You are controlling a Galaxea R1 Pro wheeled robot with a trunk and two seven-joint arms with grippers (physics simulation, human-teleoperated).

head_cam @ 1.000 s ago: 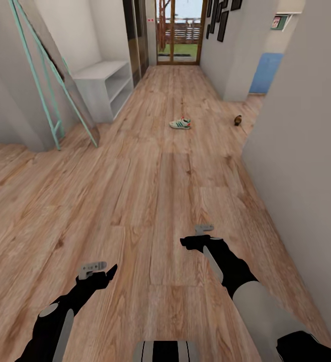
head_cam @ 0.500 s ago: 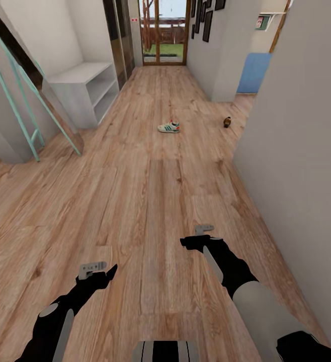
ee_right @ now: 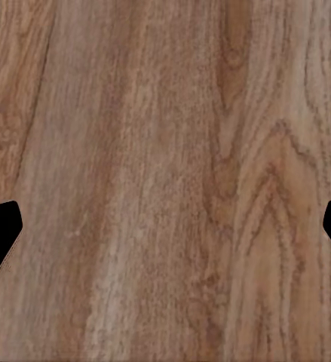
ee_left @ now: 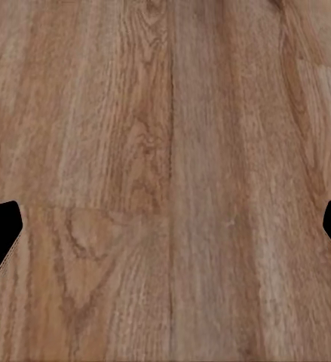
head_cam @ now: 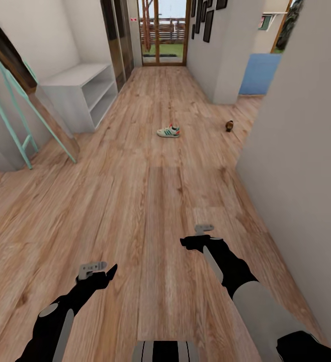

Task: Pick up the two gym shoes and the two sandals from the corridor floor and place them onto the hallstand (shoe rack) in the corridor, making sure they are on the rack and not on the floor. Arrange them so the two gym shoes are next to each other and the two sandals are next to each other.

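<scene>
Corridor floor (head_cam: 150, 201) wide between walls, gym shoe (head_cam: 168, 131) far ahead, both jaws apart, empty.

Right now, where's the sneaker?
Head view: the sneaker lies on the wood floor mid-corridor, ahead of both arms, with the white shoe rack to its left and a brown sandal to its right.

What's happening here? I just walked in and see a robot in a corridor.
The robot is on its way down the corridor floor, both arms held low and carrying nothing. The left tool and right tool are open over bare planks. Ahead, one gym shoe and a sandal lie on the floor, apart. The hallstand stands ahead to the left, its visible shelves holding no shoes.
</scene>
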